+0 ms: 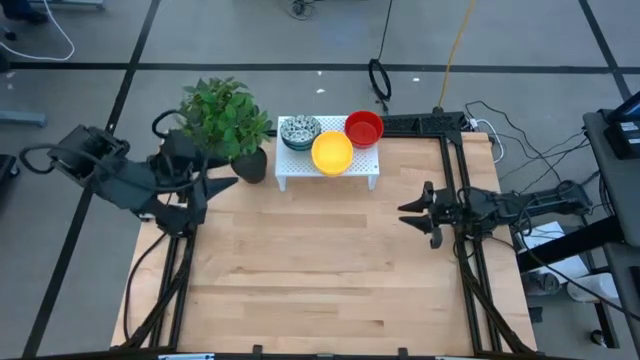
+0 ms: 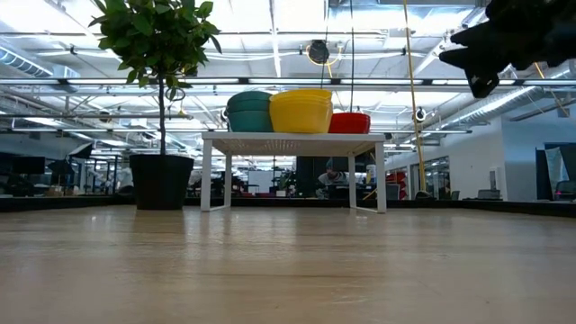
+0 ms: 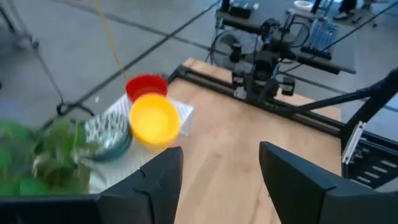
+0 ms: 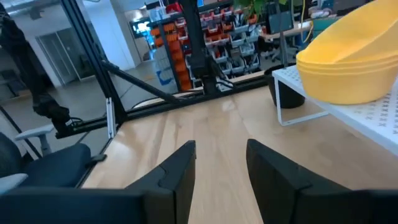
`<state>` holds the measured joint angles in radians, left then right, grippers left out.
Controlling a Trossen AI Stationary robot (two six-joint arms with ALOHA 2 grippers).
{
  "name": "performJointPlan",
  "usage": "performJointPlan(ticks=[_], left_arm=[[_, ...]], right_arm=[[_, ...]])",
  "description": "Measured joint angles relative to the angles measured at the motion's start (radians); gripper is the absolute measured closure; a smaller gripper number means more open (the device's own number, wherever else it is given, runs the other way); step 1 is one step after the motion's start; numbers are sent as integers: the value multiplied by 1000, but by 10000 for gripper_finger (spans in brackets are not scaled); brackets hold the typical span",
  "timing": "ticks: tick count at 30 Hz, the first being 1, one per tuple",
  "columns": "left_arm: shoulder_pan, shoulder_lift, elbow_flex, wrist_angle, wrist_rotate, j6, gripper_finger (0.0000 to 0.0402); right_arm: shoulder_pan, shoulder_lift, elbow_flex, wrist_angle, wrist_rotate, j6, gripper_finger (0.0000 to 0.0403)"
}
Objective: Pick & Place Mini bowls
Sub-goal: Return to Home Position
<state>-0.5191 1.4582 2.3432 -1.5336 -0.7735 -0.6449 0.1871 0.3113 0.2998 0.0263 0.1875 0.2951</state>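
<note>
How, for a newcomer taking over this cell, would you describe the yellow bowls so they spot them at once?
Find the wooden table, then the small white shelf at its edge beside the plant. Of three bowl stacks on it, the yellow stack sits in the middle, between the speckled stack and the red stack, the only plain yellow one.

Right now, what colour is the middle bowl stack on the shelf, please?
Those bowls are yellow, clearest in the high view.

Low view: the red bowls (image 2: 353, 122) and patterned bowls (image 2: 247, 112) are partly covered by the yellow stack (image 2: 301, 111). Right wrist view: the yellow stack is cut off by the picture's edge. Left wrist view: the plant (image 3: 37, 155) is blurred. From above, bowls per stack cannot be counted.
</note>
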Motion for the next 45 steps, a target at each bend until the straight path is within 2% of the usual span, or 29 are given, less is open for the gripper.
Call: performJointPlan(ticks=[2, 8, 12, 18, 26, 34, 39, 45], left_arm=[[-25, 0, -1, -44, -17, -88, 185], [-107, -1, -65, -38, -41, -170, 186], [-146, -3, -136, -37, -91, -264, 185], [-179, -3, -276, 2, -91, -442, 185], [-210, -2, -516, 284, -83, -516, 186], [-204, -2, -724, 653, -47, -455, 186], [-193, -20, -807, 665, -40, -504, 186], [-179, -168, -974, 676, -36, -573, 186]], right_arm=[[0, -8, -29, 33, 1, 0, 273], [0, -12, -86, 82, 2, 0, 273], [0, -12, -110, 81, 2, 8, 273], [0, -12, -128, 80, -1, 38, 273], [0, -12, -163, 77, 0, 46, 273], [-1, -12, -173, 74, 84, 146, 273], [0, -12, -173, 74, 100, 132, 273], [0, -12, -173, 72, 100, 178, 273]])
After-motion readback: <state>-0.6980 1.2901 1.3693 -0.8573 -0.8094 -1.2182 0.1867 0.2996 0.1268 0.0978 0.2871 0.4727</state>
